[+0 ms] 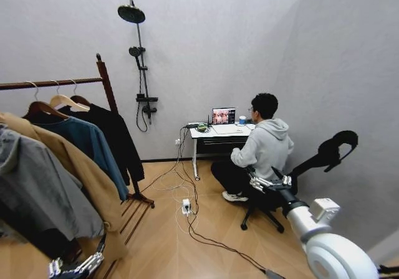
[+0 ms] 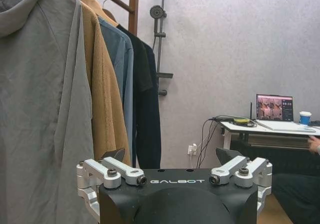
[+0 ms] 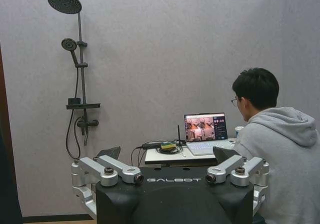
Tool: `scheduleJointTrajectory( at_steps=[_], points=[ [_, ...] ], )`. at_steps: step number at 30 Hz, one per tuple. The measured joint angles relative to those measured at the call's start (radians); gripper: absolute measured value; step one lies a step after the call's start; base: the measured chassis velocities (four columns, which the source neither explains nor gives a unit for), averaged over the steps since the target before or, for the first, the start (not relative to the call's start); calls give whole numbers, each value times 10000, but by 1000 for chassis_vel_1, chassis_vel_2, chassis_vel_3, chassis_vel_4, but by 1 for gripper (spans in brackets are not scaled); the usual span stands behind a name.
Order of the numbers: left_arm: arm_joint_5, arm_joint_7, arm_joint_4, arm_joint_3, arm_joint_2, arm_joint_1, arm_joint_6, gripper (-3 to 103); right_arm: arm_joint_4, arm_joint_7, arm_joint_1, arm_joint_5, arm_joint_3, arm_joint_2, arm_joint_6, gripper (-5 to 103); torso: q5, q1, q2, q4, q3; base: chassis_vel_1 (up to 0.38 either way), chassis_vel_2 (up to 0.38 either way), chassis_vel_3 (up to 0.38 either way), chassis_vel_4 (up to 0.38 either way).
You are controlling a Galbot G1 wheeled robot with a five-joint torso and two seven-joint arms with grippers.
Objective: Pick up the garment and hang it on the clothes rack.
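garment: the long black coat (image 1: 115, 139) is hanging on the clothes rack (image 1: 107, 89), last one in the row right by the knobbed post. From the left gripper (image 2: 170, 156) it's ahead and off to one side, well apart, not touching anything metal

left gripper: sitting low at the foot of the hanging clothes (image 1: 78, 266), fingers spread wide, holding nothing. The grey hooded thing (image 2: 40, 109) is basically right next to it

right gripper: (image 3: 167, 154) held out over the floor away from the rack, pointed at the desk, wide open too and empty

on the rod: going outward from the left gripper it's grey garment, tan coat (image 2: 102, 84), teal-blue shirt (image 2: 122, 74), then the black coat. All on hangers (image 1: 65, 99), packed tight against each other

between tool and garment: the grey, tan and blue pieces all hang between the left gripper and the black coat

other stuff: shower fixture (image 1: 140, 61) on the wall past the rack, white desk (image 1: 219, 132) with an open laptop (image 1: 224, 116) and a cup (image 2: 305, 117), power strip (image 1: 186, 205) and cables on the wood floor, a person on a chair at the desk just past the right gripper
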Motion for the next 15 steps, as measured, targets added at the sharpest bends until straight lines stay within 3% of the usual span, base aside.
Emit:
scheduleJointTrajectory(
  at_steps=[13, 15],
  points=[
    [0, 1, 0, 0, 0, 0, 0, 100, -975, -137, 395, -586, -1277, 848, 138, 100, 1, -2, 1, 0, -1, 102, -107, -109, 108],
    [0, -1, 0, 0, 0, 0, 0, 100, -1277, -454, 645, -728, -1388, 926, 169, 100, 0, 0, 0, 0, 0, 81, -71, -90, 75]
  ],
)
